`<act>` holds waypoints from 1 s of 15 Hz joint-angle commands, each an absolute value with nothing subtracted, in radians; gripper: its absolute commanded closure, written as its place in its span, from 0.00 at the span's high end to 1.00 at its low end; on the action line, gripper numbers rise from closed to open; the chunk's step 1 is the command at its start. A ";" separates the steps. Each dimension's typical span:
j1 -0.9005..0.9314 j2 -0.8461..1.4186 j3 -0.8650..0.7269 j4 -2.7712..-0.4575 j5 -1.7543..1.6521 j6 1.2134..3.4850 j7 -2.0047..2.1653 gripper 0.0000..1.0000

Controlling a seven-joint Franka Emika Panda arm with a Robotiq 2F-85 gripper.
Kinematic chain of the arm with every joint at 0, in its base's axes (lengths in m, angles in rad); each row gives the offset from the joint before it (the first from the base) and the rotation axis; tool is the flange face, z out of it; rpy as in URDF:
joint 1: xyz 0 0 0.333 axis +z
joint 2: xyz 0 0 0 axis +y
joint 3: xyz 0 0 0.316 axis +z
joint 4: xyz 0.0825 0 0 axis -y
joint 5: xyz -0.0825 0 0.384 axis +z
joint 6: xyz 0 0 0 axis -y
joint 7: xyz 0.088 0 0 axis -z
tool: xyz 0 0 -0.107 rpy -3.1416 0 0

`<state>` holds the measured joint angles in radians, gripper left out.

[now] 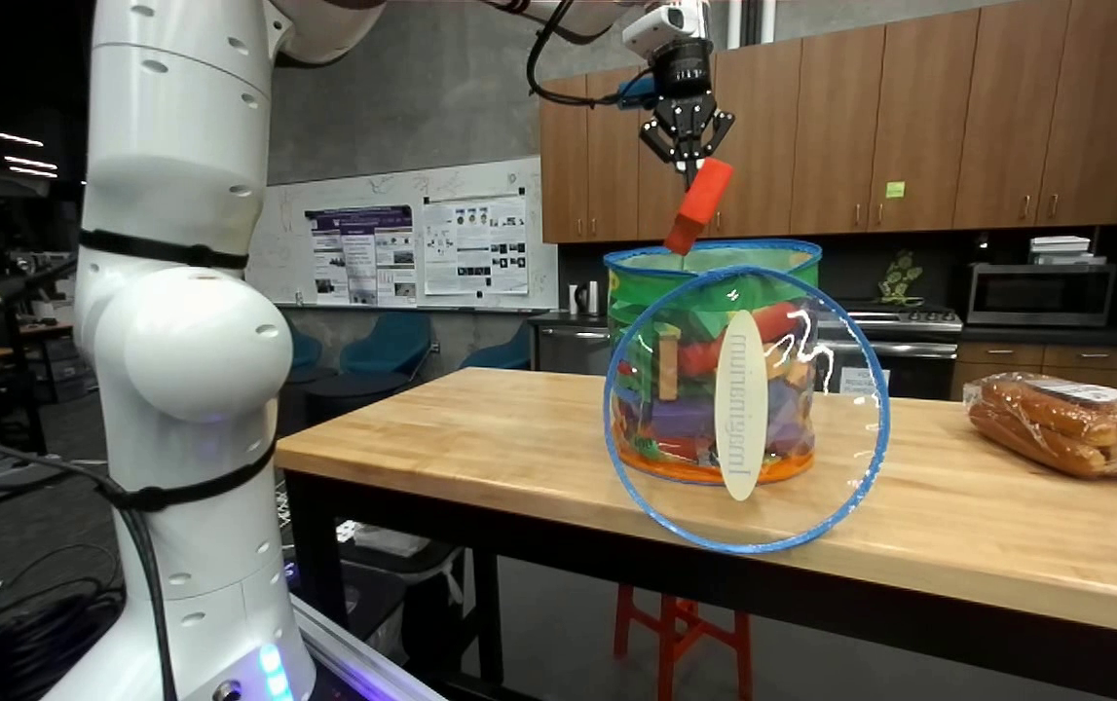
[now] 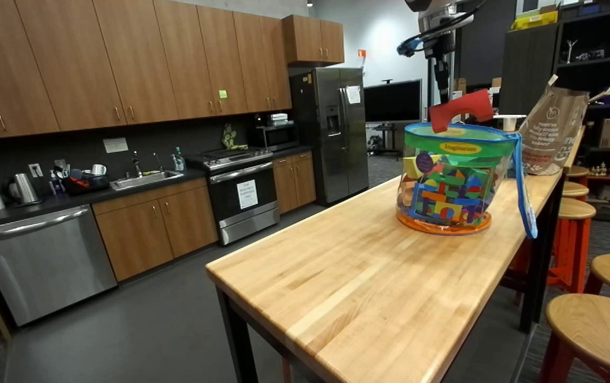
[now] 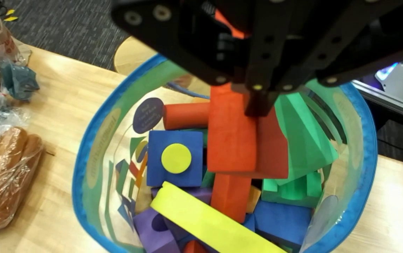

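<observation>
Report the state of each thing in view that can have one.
Gripper: closed on the red arch block
Red arch block: tilted, over the toy bin
Toy bin: upright, open
Lid: open, hanging down
Blocks: heaped inside
Bread: wrapped in clear plastic
Paper bag: standing
Dishwasher: shut
Oven: shut
Refrigerator: shut

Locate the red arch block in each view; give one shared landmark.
In an exterior view: red arch block, upper half, right of centre.
In an exterior view: red arch block, upper right.
In the wrist view: red arch block, just right of centre.
Shared landmark: blue-rimmed Imaginarium bag.
</observation>
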<state>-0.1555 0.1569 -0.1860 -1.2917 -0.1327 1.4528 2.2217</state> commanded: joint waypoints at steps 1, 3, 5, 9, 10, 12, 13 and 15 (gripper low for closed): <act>-0.163 0.194 -0.189 -1.220 -0.126 1.406 2.181 0.26; -0.164 0.205 -0.189 -1.202 -0.126 1.399 2.170 0.30; -0.165 0.214 -0.191 -1.187 -0.126 1.395 2.156 0.43; -0.153 0.205 -0.179 -1.174 -0.128 1.412 2.114 0.70; -0.149 0.199 -0.172 -1.176 -0.118 1.423 2.086 0.76; -0.151 0.191 -0.156 -1.177 -0.088 1.441 1.983 0.90; -0.149 0.187 -0.149 -1.175 -0.080 1.446 1.937 0.96; -0.146 0.186 -0.136 -1.171 -0.084 1.443 1.834 1.00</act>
<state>-0.1450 0.1946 -0.1519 -1.1827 -0.0959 1.4407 1.9632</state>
